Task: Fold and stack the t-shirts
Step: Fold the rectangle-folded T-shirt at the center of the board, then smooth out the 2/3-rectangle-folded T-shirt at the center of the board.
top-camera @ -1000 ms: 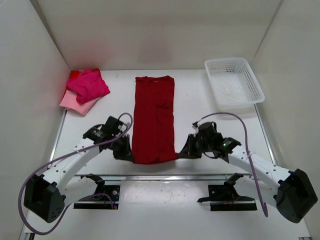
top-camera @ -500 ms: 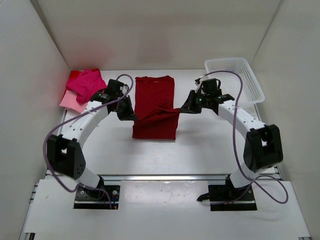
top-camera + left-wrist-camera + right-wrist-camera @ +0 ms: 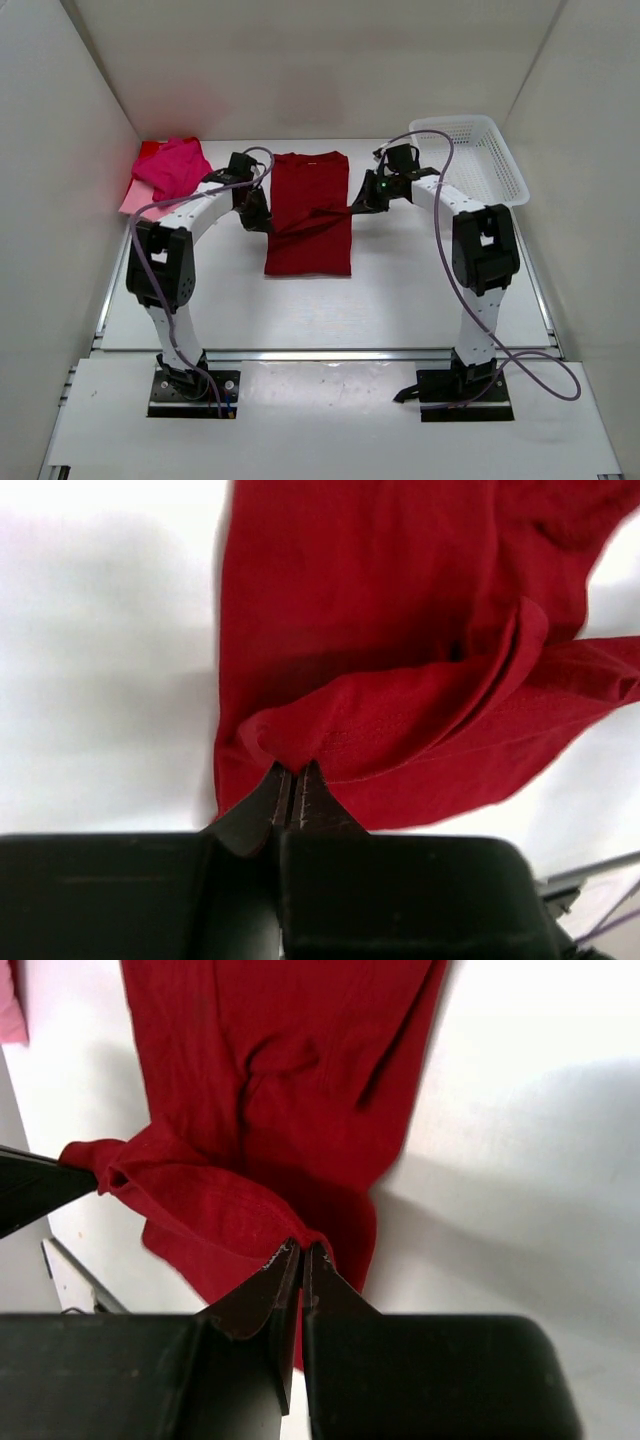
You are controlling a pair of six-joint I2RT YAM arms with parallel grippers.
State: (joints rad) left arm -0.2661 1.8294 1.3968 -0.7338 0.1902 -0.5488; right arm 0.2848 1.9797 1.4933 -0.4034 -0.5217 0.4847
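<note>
Item: crimson t-shirt (image 3: 308, 240), centre of desk (image 3: 430, 290); its near hem, a second ago by the near edge, is now lifted over the shirt's middle, so the halving fold is judged nearly done. The left tool (image 3: 260, 220) and right tool (image 3: 354, 207) are each clenched on a hem corner, with the shirt body flat between them.

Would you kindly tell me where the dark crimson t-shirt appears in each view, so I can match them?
Top external: the dark crimson t-shirt sits just above the picture's centre.
Left wrist: the t-shirt fills the upper centre and right.
Right wrist: the t-shirt fills the upper centre and left.
Shared landmark: its raised hem fold, pinched by the left end effector and the right end effector.
</note>
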